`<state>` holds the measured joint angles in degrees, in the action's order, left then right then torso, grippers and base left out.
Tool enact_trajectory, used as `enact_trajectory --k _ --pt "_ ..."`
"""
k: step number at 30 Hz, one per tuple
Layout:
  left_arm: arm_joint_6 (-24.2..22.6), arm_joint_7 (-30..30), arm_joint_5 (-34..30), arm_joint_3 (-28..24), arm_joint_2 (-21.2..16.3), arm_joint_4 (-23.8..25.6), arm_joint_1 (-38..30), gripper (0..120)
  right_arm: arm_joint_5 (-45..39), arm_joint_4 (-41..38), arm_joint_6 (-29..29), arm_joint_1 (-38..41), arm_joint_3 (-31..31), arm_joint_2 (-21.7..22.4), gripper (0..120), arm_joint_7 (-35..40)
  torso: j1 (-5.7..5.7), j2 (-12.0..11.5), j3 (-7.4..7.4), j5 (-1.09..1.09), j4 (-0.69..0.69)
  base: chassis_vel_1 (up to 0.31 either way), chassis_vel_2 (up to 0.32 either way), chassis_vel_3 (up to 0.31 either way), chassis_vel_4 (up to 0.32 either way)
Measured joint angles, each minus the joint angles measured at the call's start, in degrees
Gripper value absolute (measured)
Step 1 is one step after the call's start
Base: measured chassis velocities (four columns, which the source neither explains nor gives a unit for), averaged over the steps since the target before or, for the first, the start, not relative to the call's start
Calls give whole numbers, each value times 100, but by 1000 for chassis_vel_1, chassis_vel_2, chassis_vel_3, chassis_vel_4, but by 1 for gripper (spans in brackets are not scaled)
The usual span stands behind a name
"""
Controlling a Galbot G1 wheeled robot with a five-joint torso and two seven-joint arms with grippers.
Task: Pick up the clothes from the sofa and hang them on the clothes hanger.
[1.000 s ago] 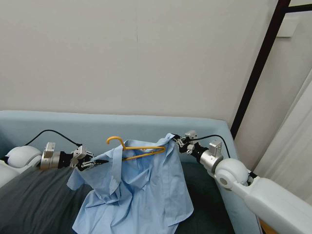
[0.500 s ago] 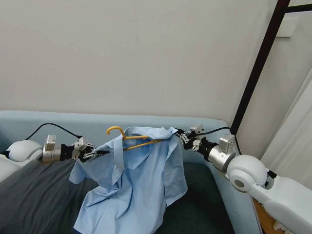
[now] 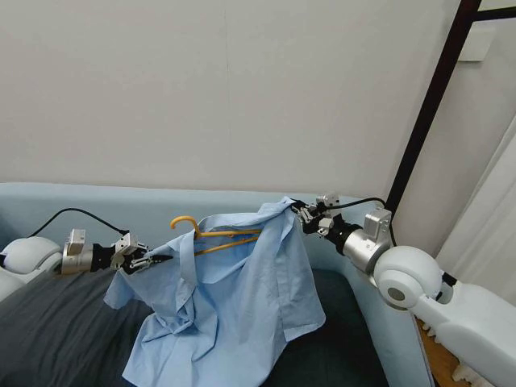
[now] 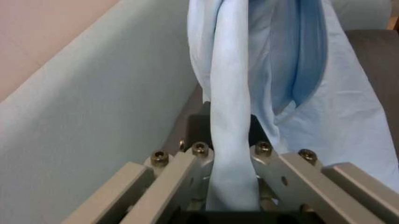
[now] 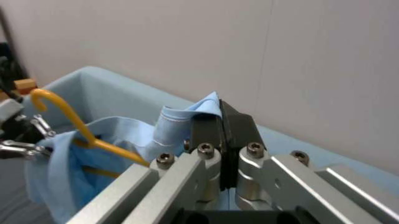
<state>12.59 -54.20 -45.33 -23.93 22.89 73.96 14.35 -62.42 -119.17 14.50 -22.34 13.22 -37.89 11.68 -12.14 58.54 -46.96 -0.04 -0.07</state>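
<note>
A light blue shirt [image 3: 234, 306] hangs spread in the air above the sofa, draped over a yellow hanger [image 3: 211, 236] whose hook points left. My left gripper [image 3: 153, 261] is shut on the shirt's left edge; in the left wrist view a bunched fold of shirt [image 4: 232, 140] runs between its fingers [image 4: 187, 172]. My right gripper [image 3: 300, 214] is shut on the shirt's right shoulder. In the right wrist view the black pads [image 5: 219, 130] pinch the shirt cloth [image 5: 181, 119], with the hanger [image 5: 68, 119] stretching away.
The pale blue sofa back [image 3: 89, 205] runs behind the shirt, with a dark grey seat cushion [image 3: 56, 330] below. A black rack pole [image 3: 427, 109] rises at the right beside a white curtain [image 3: 488, 242]. A plain wall stands behind.
Both grippers have moved apart, stretching the shirt wider. The right gripper rose and shifted right; the left one moved left. The hanger tilted flatter and slid slightly left.
</note>
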Motion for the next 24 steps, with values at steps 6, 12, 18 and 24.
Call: enact_trajectory --k 6,12,18,24 --pt "-77 166 -111 -61 69 182 -65 2 -123 -547 8 -87 -12 89 0 78 0 0 0 0 1 0 0 0 0" --pt "-242 232 -566 -294 111 373 -435 2 -83 -928 5 -259 54 213 0 47 0 0 0 1 0 0 0 0 0" --pt "-400 230 -1174 -728 113 562 -1024 2 980 -1086 -296 -1044 34 361 0 -363 0 0 0 1 0 0 0 0 0" --pt "-505 82 -1660 -1169 138 633 -1525 2 2042 -931 -564 -1804 27 294 0 -574 0 0 0 1 0 0 0 0 0"
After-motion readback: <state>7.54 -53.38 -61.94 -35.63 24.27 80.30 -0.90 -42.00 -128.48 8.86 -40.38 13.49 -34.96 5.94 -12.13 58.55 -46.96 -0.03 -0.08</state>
